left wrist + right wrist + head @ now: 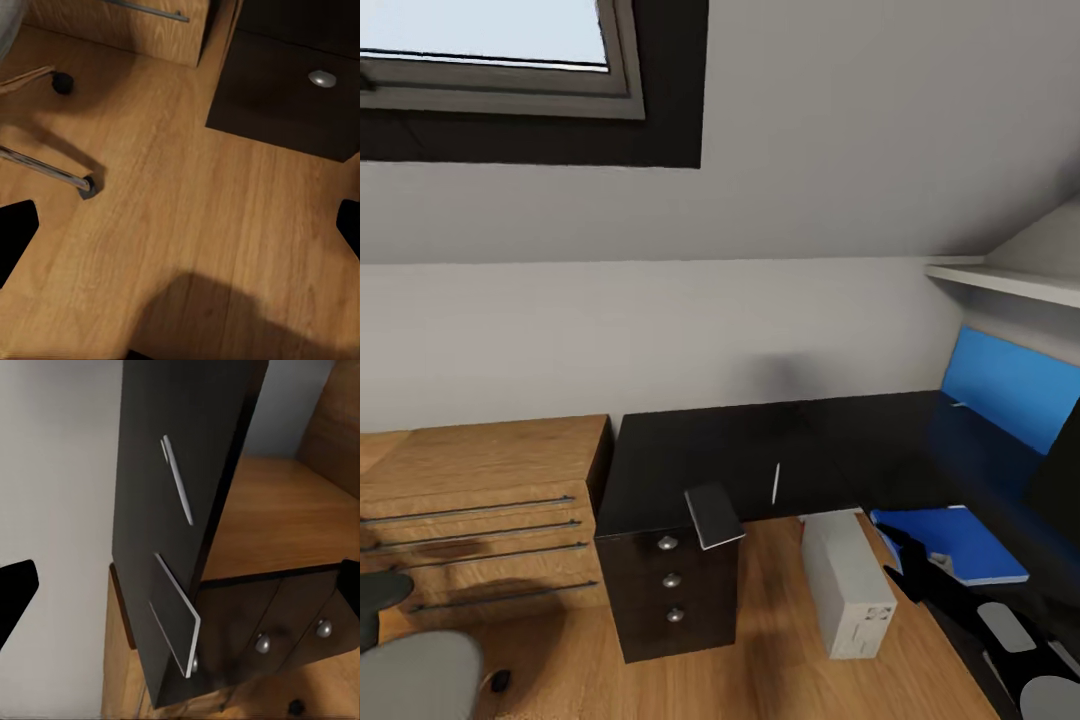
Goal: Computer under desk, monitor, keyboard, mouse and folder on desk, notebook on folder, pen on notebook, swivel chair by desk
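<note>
1. The right gripper [182, 585] is hanging with its fingers apart and nothing between them, looking along the black bench [800, 450] from its right wing.
2. The left gripper [182, 229] is also spread and empty, pointing down at the wooden floor [187, 225] beside the black drawers [292, 90].
3. Closest to the right arm, the blue folder [950, 543] is lying flat near the inner edge of the bench's right wing. I cannot tell whether all of it is resting on the top.
4. Further along, the pen [776, 483] is lying near the front edge of the bench, well apart from the folder.
5. Beyond the pen, the grey notebook [713, 515] is sitting at the front edge above the drawers, with part of it jutting out past the edge.
6. The computer [847, 585] is standing on the floor just in front of the bench, between the drawers and the right wing.
7. The swivel chair [420, 670] is waiting off the bench's left end, and its chrome leg [45, 169] is lying close to the left gripper.
8. What I am worrying about:
   - A sideways nudge on the overhanging notebook would probably tip it to the floor.
   - The slim pen could roll or skid away under a flat pinch.
   - The right arm, swinging out, might drag the folder off the wing.
</note>
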### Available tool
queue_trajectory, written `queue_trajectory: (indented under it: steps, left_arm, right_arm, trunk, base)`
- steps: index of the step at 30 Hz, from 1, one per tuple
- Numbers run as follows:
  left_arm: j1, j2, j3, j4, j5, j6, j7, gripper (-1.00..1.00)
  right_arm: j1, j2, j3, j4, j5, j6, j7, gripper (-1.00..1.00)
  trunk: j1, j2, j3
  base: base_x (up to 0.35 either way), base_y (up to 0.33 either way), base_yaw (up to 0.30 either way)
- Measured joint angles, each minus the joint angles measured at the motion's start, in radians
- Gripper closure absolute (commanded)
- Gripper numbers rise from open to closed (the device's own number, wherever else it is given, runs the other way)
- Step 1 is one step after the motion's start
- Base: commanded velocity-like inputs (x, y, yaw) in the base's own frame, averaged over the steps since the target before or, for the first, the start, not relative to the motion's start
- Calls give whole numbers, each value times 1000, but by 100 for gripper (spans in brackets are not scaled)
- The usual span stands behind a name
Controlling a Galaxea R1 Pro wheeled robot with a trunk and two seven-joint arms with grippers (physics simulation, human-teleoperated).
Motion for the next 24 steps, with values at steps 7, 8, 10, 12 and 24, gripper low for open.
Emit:
queue_trajectory:
  steps: [7, 8, 10, 12, 24]
  left_arm:
    - [0, 0, 0, 0, -1, 0, 0, -100]
    - [0, 0, 0, 0, -1, 0, 0, -100]
    - [0, 0, 0, 0, -1, 0, 0, -100]
    - [0, 0, 0, 0, -1, 0, 0, -100]
    - [0, 0, 0, 1, -1, 0, -1, -100]
  right_arm:
    - [0, 0, 8, 0, 1, -1, 1, -100]
    - [0, 0, 9, 0, 1, -1, 1, -100]
    - [0, 0, 10, 0, 2, -1, 1, -100]
    - [0, 0, 11, 0, 2, -1, 1, -100]
    - [0, 8, 17, -1, 4, -7, -2, -100]
  trunk:
    - [0, 0, 0]
    - [0, 0, 0]
    - [0, 0, 0]
    - [0, 0, 0]
    - [0, 0, 0]
  base:
    - [0, 0, 276]
    - [0, 0, 276]
    - [0, 0, 276]
    - [0, 0, 276]
    - [0, 0, 261]
